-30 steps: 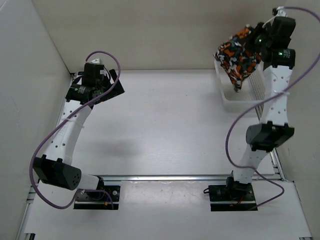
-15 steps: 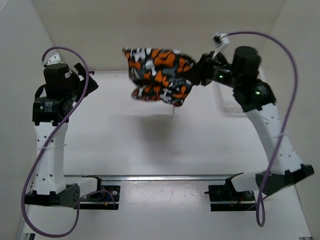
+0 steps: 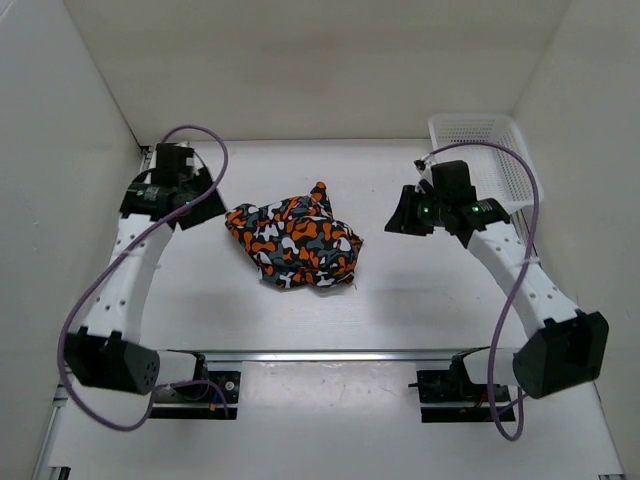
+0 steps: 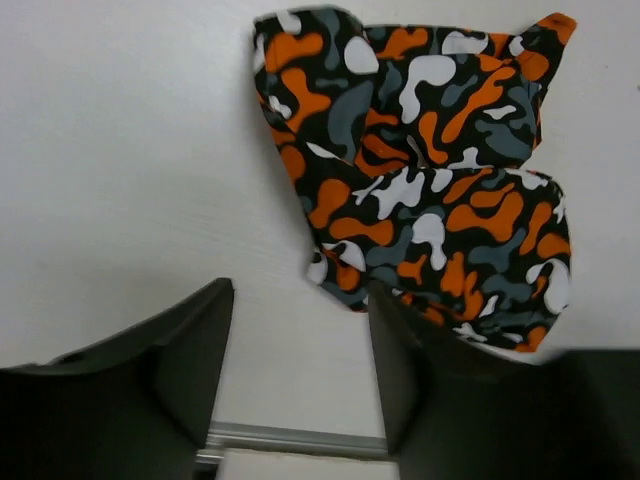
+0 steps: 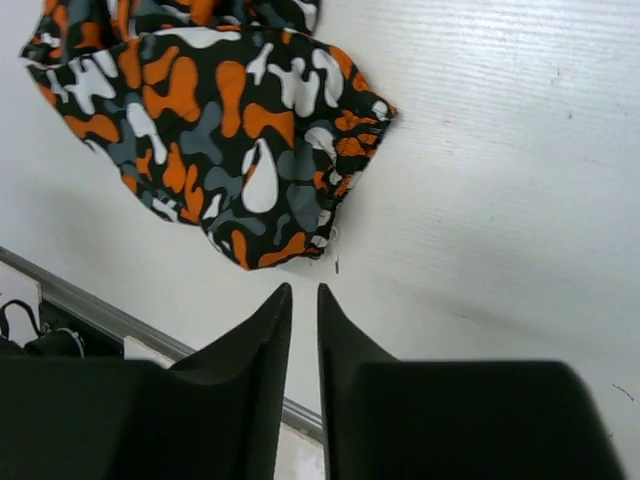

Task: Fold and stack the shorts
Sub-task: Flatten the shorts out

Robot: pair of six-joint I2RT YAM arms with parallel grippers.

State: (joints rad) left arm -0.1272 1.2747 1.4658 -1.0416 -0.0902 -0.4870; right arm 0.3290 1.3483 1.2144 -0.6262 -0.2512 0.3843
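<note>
The shorts (image 3: 296, 246), in orange, black, grey and white camouflage print, lie crumpled on the table (image 3: 400, 290) a little left of its middle. My left gripper (image 3: 207, 203) hovers just left of them, open and empty. In the left wrist view its fingertips (image 4: 300, 370) stand wide apart, with the shorts (image 4: 420, 170) beyond them. My right gripper (image 3: 401, 216) hovers to the right of the shorts, apart from them. In the right wrist view its jaws (image 5: 305, 300) are almost together with only a thin slit, holding nothing, and the shorts (image 5: 210, 130) lie beyond the tips.
A white mesh basket (image 3: 476, 128) stands at the back right corner against the wall, behind the right arm. White walls enclose the table at the left, back and right. A metal rail (image 3: 330, 354) runs along the near edge.
The right gripper carried the shorts from above the basket leftward over the table, let them go and drew back to the right. The left gripper lowered next to the shorts.
</note>
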